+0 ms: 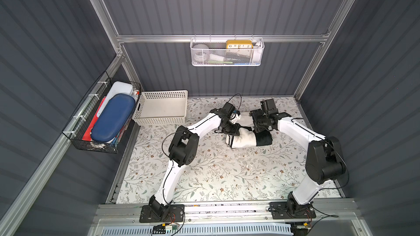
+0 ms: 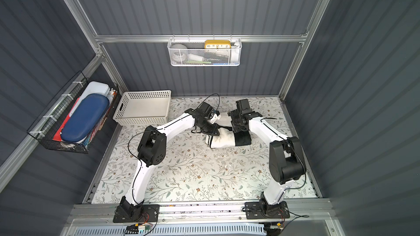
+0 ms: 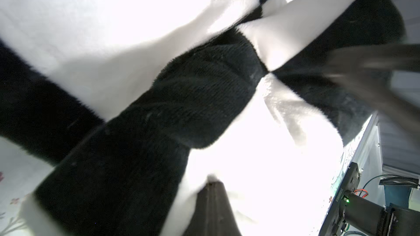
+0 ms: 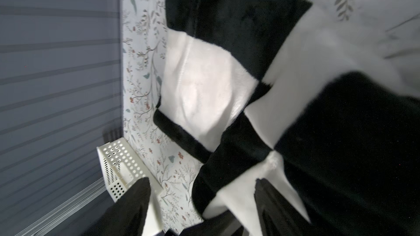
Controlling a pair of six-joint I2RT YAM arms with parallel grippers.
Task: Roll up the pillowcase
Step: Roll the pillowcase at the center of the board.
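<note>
The pillowcase [image 1: 244, 141] [image 2: 223, 141], plush with black and cream-white squares, lies partly rolled as a short bundle at the back of the table, right of centre. My left gripper [image 1: 232, 130] [image 2: 212, 130] presses on the bundle's left end. In the left wrist view it [image 3: 212, 179] is shut, with a tuft of white cloth pinched at the tips. My right gripper [image 1: 260, 128] [image 2: 238, 128] hovers over the bundle's far right side. In the right wrist view it [image 4: 202, 191] stands open, with a white corner of the pillowcase [image 4: 204, 82] between the fingers [image 4: 268, 200].
A cream perforated basket [image 1: 145, 121] [image 2: 127, 121] [image 4: 118, 171] stands at the back left on the floral table covering [image 1: 216, 173]. A black wire basket with a blue case [image 1: 111, 119] hangs on the left wall. A white mesh basket [image 1: 227, 61] hangs on the back wall.
</note>
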